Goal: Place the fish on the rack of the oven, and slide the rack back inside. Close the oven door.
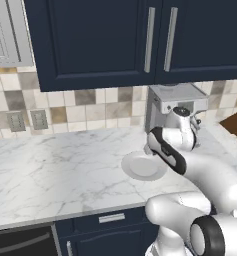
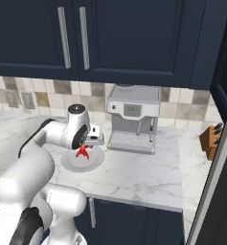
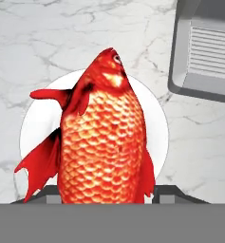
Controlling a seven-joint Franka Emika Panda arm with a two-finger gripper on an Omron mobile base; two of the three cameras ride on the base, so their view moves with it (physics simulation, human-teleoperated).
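Landmark: round white ceramic plate [image 1: 143, 167] on the white marbled stone counter [image 1: 55, 175]; all places below are given from it.
Fish: small red-orange scaled fish [image 3: 103, 142], directly above the plate. In the right base view its red tail and fins [image 2: 82, 152] hang below the hand over the plate's middle. Whether it has cleared the plate or touches it cannot be told.
Gripper: two-finger gripper [image 2: 86, 145] of the white arm, pointing down over the plate. In the hand view the dark fingertips [image 3: 167, 191] sit on either side of the fish's lower body, pressed to its flanks; read as clamped on the fish.
Step in hand: judged as the pick-up, with carrying to the oven to follow.
Neighbours: boxy silver-grey coffee machine [image 2: 132, 118] stands just to the right of the plate; wooden knife block [image 2: 210, 139] well off to the right, beyond the machine.
Oven: a dark panel at the right edge of the right base view [image 2: 215, 191] may be part of it; not certain.
Risk, slip: the grip is low on a tapering, rounded body, so the fish could pivot or slide out during a fast swing.
Risk, collision: a sideways move to the right before lifting would carry the fish or hand into the coffee machine.
Risk, plate: lifting with a fin caught could drag the plate.
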